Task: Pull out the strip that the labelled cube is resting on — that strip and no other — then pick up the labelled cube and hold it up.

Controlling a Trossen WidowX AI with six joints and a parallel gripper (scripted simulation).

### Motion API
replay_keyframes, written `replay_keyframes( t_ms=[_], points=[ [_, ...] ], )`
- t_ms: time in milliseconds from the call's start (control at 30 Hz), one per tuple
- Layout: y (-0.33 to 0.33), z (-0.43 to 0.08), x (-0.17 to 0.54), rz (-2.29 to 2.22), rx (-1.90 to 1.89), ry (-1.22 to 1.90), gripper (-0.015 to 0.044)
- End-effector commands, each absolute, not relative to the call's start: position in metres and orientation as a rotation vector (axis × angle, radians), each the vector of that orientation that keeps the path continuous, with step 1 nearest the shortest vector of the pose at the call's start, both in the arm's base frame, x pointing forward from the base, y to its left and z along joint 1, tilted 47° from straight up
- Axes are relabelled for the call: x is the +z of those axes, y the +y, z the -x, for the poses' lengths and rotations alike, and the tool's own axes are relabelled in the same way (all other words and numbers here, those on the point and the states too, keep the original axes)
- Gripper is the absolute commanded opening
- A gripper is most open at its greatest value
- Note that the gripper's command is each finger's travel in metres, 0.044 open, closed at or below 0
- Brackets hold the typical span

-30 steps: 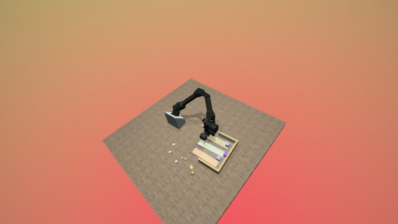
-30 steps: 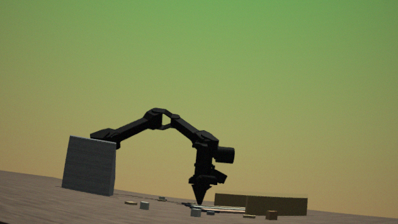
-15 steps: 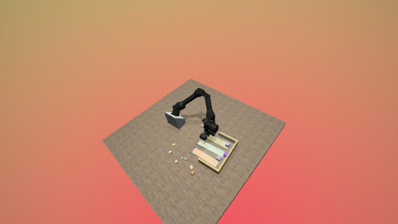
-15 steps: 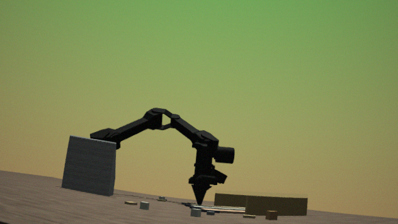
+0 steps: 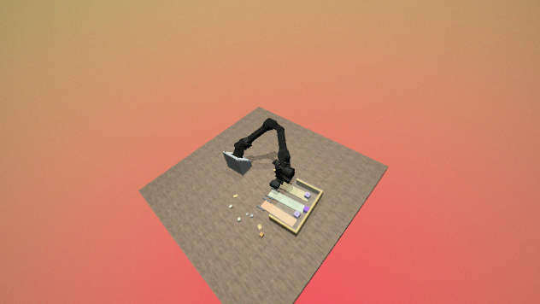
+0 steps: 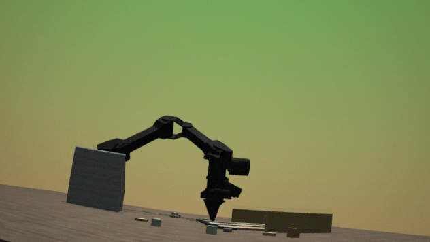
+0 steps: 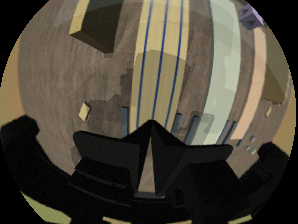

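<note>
- The gripper is seen pointing straight down with its jaws clenched together on nothing; the tips come to a single point at the near end of the strips.
- In the wrist view the closed fingers lie over the near end of the striped strip, a pale yellow band marked with blue lines. Whether the tips touch it cannot be told. A shut gripper is judged to be set this way so that the strip can be pressed and dragged, not pinched.
- Beside the striped strip lie a pale green strip and a peach strip, side by side inside the tray.
- The near ends of all three strips project past the open side of the tray, toward the arm, presumably so that they can be reached.
- A purple cube rests on the far end of each strip, against the tray's far wall: cube on the striped strip, cube on the green strip, cube on the peach strip.
- Which cube carries the label cannot be read at this size.
- Small loose blocks are scattered on the table, some of them close to the tray.
- The arm's base is hidden behind a grey block.
</note>
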State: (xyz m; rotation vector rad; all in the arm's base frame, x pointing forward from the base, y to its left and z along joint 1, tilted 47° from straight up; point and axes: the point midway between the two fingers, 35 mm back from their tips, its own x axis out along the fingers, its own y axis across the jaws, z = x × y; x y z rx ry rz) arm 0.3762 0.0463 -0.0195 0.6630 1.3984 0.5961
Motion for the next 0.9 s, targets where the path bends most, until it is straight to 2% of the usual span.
replay_keyframes(
  t_ms=[0,867],
  points=[
    [0.048,-0.367,-0.022,-0.669,0.599,1.409,0.0],
    [0.052,-0.326,-0.026,-0.67,0.599,1.412,0.0]
  ],
)
